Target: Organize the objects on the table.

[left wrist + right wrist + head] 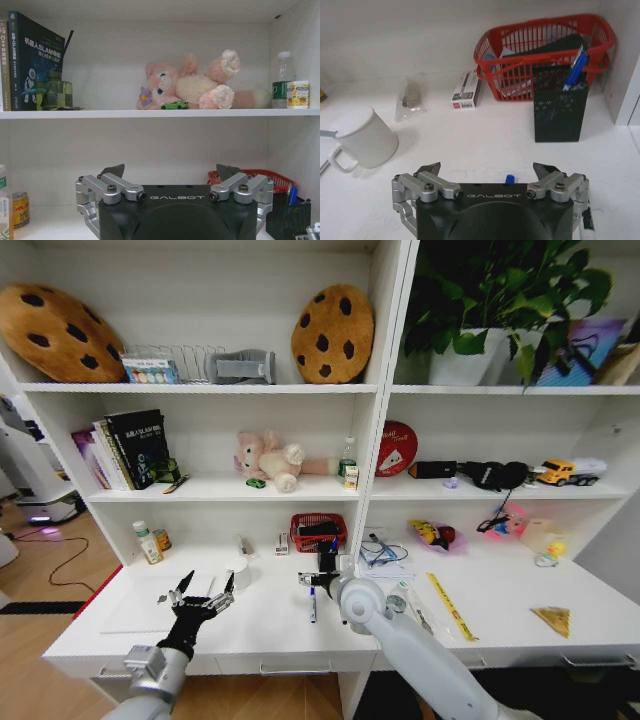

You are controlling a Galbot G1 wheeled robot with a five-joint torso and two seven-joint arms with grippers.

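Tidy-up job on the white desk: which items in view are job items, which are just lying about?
Job items:
- blue pen on the table, under the open right gripper
- black pen holder
- left gripper, open, raised over the table

Lying about:
- pink plush bear
- green toy car
- cookie cushion
- red basket
- white mug
- potted plant

Both open pincers, left (203, 586) and right (322, 579), hover over the table (270, 630).
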